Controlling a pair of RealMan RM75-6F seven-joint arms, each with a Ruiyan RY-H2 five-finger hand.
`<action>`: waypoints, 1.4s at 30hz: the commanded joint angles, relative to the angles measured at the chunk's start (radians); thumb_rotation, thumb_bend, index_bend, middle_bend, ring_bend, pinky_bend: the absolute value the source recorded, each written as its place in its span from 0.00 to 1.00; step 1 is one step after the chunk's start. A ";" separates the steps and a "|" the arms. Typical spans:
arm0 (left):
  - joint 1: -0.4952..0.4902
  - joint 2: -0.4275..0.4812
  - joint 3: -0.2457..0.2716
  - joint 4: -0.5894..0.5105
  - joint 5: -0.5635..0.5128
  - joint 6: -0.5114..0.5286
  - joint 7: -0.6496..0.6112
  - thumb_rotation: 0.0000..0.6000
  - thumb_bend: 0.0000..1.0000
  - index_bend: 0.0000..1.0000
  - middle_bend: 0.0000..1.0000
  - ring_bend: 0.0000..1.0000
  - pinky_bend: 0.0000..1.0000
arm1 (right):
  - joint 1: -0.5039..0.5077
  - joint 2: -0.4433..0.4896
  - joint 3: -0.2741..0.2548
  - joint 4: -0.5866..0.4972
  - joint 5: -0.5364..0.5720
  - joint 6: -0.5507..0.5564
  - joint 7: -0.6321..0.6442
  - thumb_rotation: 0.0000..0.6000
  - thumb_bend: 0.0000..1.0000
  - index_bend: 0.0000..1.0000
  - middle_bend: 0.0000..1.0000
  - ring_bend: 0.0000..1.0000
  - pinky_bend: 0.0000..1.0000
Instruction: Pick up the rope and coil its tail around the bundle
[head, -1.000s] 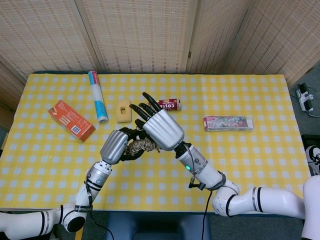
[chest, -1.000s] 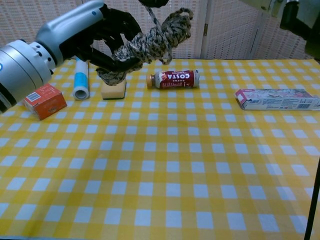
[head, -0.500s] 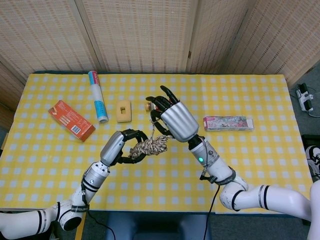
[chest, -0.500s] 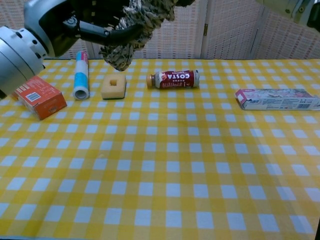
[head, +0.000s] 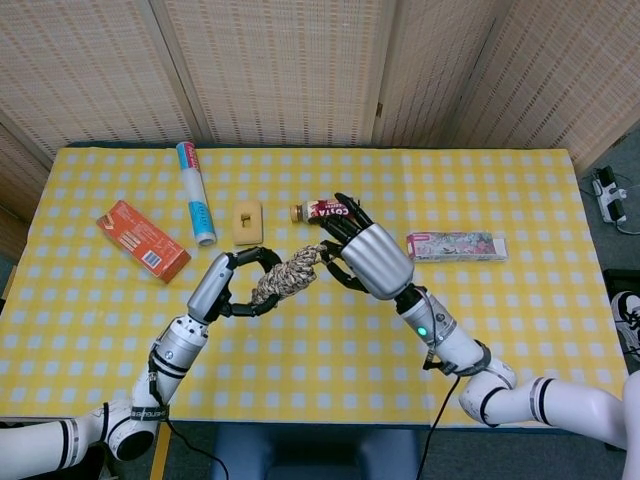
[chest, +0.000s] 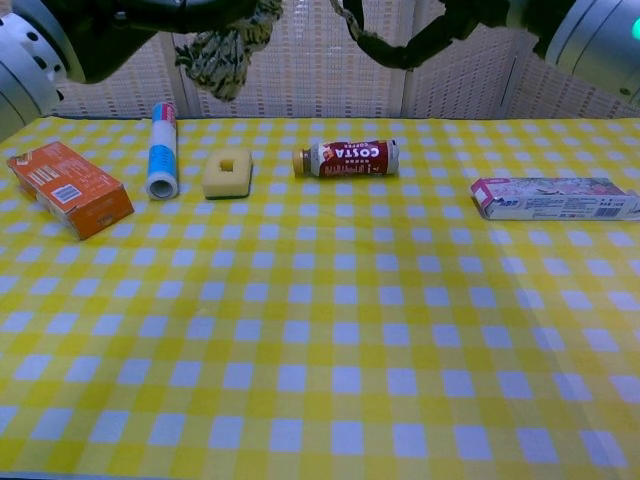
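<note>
I hold the rope bundle (head: 287, 275) aloft over the counter (head: 300, 350), left hand (head: 228, 283) clamped round its end, right hand (head: 372, 257) pinching the far tip; soft, light braid, likely slack, so I would grip the tail near the bundle.

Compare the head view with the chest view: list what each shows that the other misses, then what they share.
Head view only: the whole rope bundle held up between the left hand and right hand, plus both forearms.

Chest view only: the Costa bottle unobstructed, and the lower end of the bundle hanging free above the table.

Both: orange box, white tube, sponge, flat carton.
</note>
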 joint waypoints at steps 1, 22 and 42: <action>0.005 0.011 -0.012 -0.012 -0.025 -0.005 0.012 1.00 0.60 0.62 0.59 0.56 0.48 | -0.007 -0.002 -0.012 -0.007 -0.010 0.004 -0.019 1.00 0.53 0.69 0.23 0.23 0.00; 0.027 0.047 -0.034 0.019 -0.069 0.020 0.220 1.00 0.60 0.62 0.59 0.56 0.47 | -0.074 0.061 -0.023 -0.156 0.056 -0.001 -0.158 1.00 0.37 0.00 0.00 0.07 0.00; 0.078 0.069 -0.016 0.084 -0.110 0.049 0.370 1.00 0.60 0.62 0.59 0.56 0.46 | -0.459 0.306 -0.238 -0.257 0.056 0.239 -0.144 1.00 0.37 0.00 0.00 0.10 0.00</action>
